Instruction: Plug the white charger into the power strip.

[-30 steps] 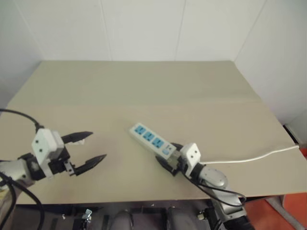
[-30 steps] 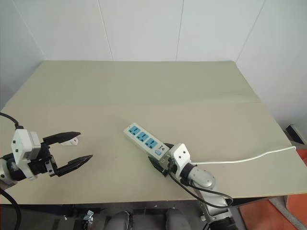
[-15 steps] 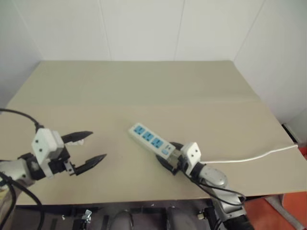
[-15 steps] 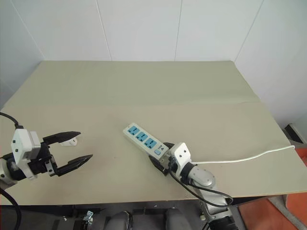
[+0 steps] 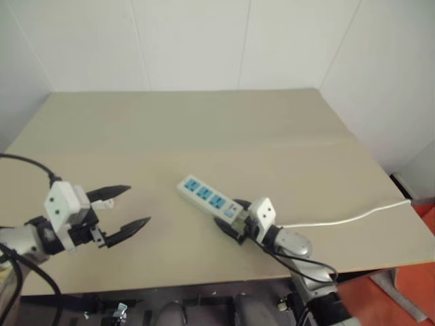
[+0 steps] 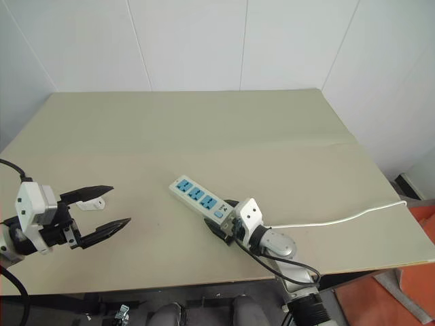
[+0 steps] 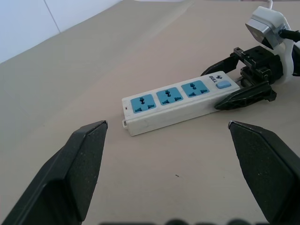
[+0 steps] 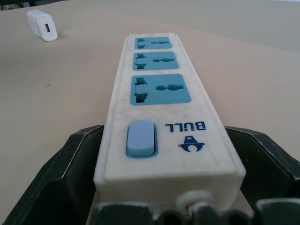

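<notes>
Beside left gripper (image 6: 95,210), wide open, empty: charger (image 8: 42,25), light, rigid, grab flat sides; right gripper (image 8: 168,150) open astride strip (image 5: 207,200)

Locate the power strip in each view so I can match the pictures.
Left eye view: power strip just below centre.
Right eye view: just below centre, slightly leftward.
Left wrist view: centre, angled.
Right wrist view: centre, running away lengthwise.
Shared landmark: blue switch at the end between the right gripper's fingers.
</notes>
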Available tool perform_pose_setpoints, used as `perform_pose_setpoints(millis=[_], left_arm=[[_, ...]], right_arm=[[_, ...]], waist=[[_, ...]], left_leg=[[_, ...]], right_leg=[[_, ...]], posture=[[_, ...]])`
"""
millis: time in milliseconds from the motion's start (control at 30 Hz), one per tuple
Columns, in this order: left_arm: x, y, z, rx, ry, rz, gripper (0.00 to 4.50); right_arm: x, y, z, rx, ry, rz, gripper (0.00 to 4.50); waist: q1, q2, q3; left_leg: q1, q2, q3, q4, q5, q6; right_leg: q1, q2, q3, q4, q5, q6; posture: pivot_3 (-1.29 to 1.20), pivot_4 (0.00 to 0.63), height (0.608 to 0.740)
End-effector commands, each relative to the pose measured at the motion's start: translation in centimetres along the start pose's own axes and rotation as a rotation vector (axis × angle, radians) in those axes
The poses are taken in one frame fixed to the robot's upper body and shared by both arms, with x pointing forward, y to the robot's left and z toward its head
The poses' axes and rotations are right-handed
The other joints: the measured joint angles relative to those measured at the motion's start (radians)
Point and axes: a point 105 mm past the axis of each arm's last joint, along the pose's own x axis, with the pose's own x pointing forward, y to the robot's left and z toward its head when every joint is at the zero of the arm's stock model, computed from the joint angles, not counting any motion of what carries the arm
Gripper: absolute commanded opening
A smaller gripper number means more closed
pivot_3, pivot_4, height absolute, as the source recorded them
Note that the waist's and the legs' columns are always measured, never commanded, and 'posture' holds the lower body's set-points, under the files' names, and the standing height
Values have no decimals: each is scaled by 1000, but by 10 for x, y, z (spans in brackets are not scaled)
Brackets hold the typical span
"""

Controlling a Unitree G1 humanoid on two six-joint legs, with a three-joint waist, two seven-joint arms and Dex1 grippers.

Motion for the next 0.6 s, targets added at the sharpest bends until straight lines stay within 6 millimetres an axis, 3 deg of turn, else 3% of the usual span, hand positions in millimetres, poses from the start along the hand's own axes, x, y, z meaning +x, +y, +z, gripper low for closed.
perform_pose_setpoints(millis=[33,367,500,600], left_arm=[[-1,1,10,54,-26,10,4500],[1,0,10,53,-29,9,4500],[1,-1,10,52,-29,9,4500],[1,-1,10,52,-28,7,4500]], right_arm=[[7,12,-17,38,65,42,4485],[12,12,-24,47,104,52,4485],[11,13,-26,30,117,64,3436],[10,11,-26,16,119,63,3437]], waist=[[-1,0,0],[-21,-1,-1],[-24,-2,-1],[-24,-1,-1]], left_leg=[[0,0,0,0,0,0],[1,1,0,0,0,0],[1,1,0,-1,0,0],[1,1,0,-1,0,0]], right_leg=[[0,0,0,0,0,0],[0,1,1,0,1,-1],[0,1,2,0,1,-1],[0,1,2,0,1,-1]], posture=[[0,150,740],[0,150,740],[0,150,740],[0,150,740]])
